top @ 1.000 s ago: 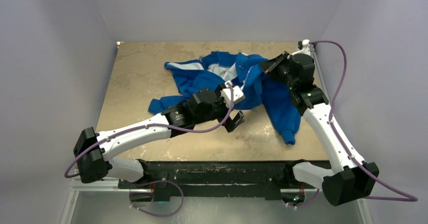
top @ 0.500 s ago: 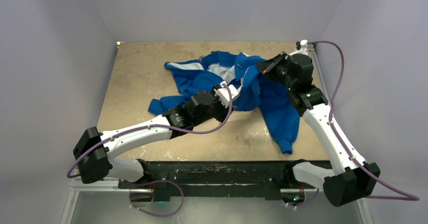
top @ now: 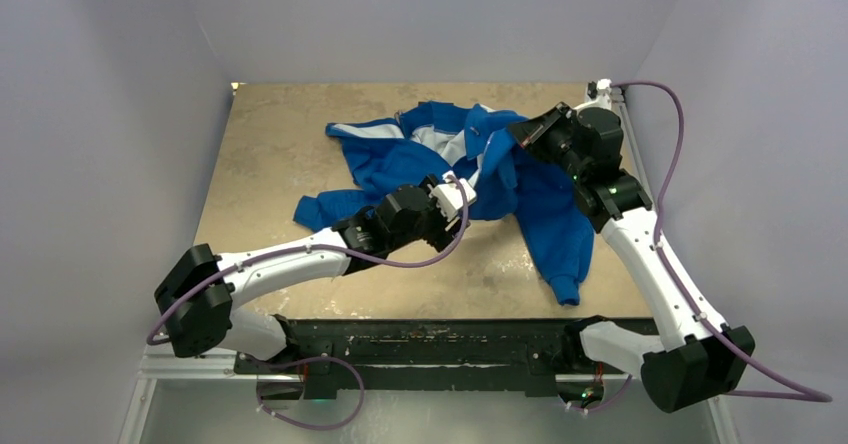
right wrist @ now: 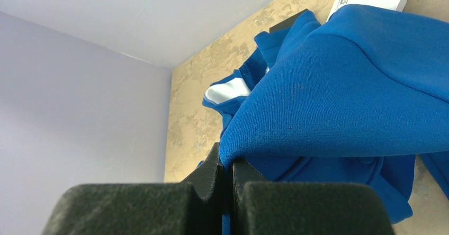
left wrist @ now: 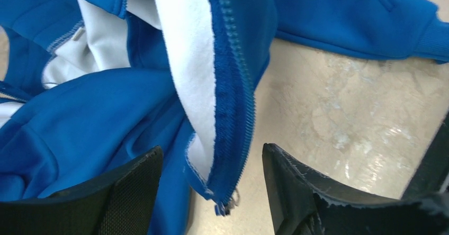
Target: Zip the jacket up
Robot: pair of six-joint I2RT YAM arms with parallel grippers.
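The blue jacket (top: 540, 204) lies crumpled at the back right of the table, its white lining (left wrist: 180, 55) showing. My right gripper (top: 520, 130) is shut on a fold of the jacket (right wrist: 339, 92) and holds it raised, the fabric pinched between the pads at the gripper (right wrist: 226, 163). My left gripper (top: 468, 202) sits low at the jacket's front edge. In the left wrist view one zipper edge (left wrist: 233, 97) hangs down between the open fingers of the gripper (left wrist: 212, 149), its bottom end (left wrist: 225, 206) touching neither finger.
The beige table (top: 280, 164) is walled in by grey panels at left, back and right. A sleeve (top: 565, 274) trails toward the front right, another sleeve (top: 320, 204) lies left of my left wrist. A purple cable (top: 660, 164) loops by the right arm.
My left arm moved back and left from the bare table onto the jacket's lower front edge; its jaws narrowed. The hanging sleeve shifted slightly. The right gripper kept its hold.
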